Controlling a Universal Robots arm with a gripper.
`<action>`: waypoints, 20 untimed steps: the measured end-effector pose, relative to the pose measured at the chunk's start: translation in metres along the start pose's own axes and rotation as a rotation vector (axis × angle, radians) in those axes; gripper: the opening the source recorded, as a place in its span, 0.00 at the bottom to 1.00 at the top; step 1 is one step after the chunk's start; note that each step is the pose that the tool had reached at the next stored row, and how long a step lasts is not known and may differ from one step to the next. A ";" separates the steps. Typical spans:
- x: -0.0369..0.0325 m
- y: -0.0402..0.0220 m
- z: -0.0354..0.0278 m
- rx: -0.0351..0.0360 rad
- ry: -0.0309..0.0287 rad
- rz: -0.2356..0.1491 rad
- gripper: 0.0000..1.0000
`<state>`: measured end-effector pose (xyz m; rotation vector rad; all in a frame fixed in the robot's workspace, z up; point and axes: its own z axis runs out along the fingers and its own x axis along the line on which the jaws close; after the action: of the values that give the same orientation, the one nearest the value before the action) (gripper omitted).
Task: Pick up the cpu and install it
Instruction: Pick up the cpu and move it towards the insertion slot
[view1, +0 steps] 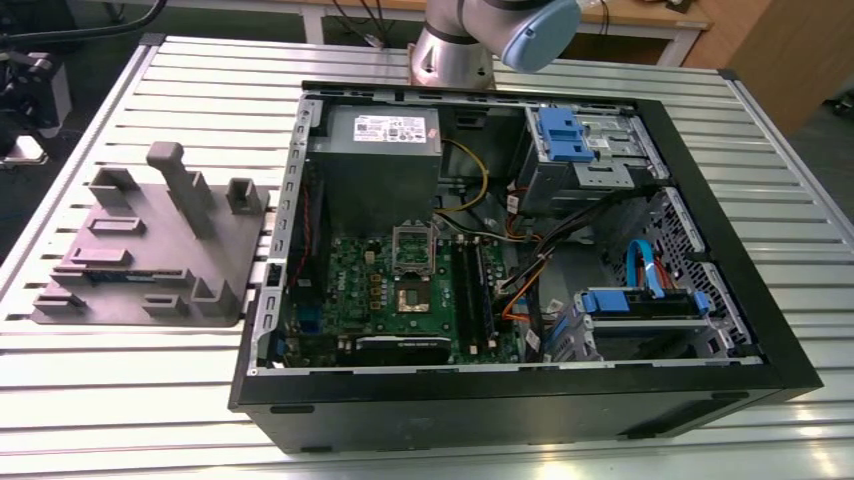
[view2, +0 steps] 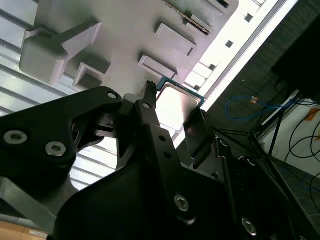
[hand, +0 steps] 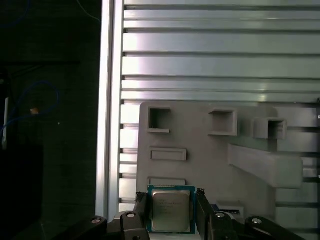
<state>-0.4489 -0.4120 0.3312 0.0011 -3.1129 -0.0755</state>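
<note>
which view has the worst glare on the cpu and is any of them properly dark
Second wrist view: glare washes the cpu top almost white, and the table edge behind it is blown out. First wrist view: the cpu top is evenly lit and sharp; the area beyond the table edge is nearly black. Exterior view: soft even light, the computer case dimmer inside.

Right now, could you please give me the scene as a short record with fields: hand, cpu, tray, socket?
hand: hand shut on the cpu, one finger on each of two opposite edges
cpu: held over the grey plastic tray, metal top toward both wrist views
tray: on the slatted table, at the exterior view's left of the open computer case
socket: cpu socket on the green motherboard inside the case
</note>
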 end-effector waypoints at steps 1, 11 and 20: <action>0.0000 0.0001 -0.0015 0.0000 0.0000 0.000 0.47; 0.0005 0.0009 -0.0188 0.0001 0.0000 0.000 0.47; 0.0009 0.0020 -0.0336 0.0000 -0.0001 0.000 0.47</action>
<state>-0.4489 -0.4116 0.3649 0.0011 -3.1130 -0.0755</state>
